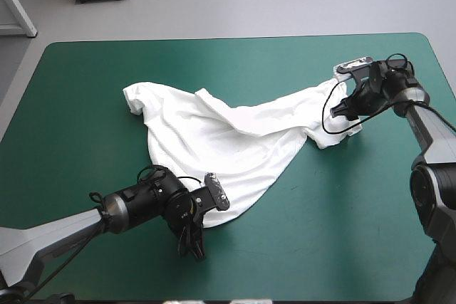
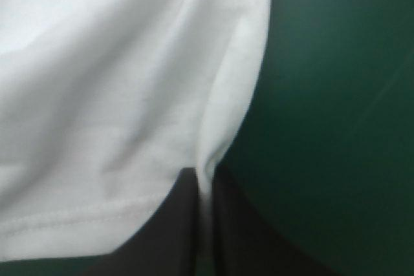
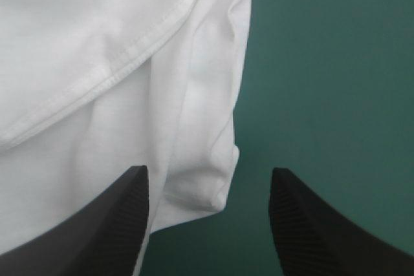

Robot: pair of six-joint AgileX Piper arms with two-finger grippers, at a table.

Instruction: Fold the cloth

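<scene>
Teal-green cover [image 1: 85,176] fills my overhead feed, and the T-shirt [image 1: 221,147] lies loosely spread across its middle, not yet folded. The cloth runs on a slant: one short sleeve sits toward the table's left side, a long tail reaches out to the right side, and a rounded lower corner hangs back toward the near edge. A raised crease crosses the fabric from the collar area toward the right tail. On my left wrist feed, the left gripper [image 2: 206,176] is all but closed, its black fingers [image 2: 171,231] pressed together with a thin strip of white cloth pinched between them. The pinch is at the shirt's edge, with bare cover on one side and a stitched hem running past the base of the fingers on the other. From above, that arm comes in low from the left and meets the shirt at its near corner. On my right wrist feed, the right gripper [image 3: 207,172] stands about half open, its two fingers well apart and low over the cover. A rolled, doubled lobe of the shirt lies between them, nearer to one finger, and it has hold of nothing. A hem seam curves across the cloth ahead of it. Overhead, that gripper sits at the shirt's right-hand tail, near the table's right edge.
</scene>
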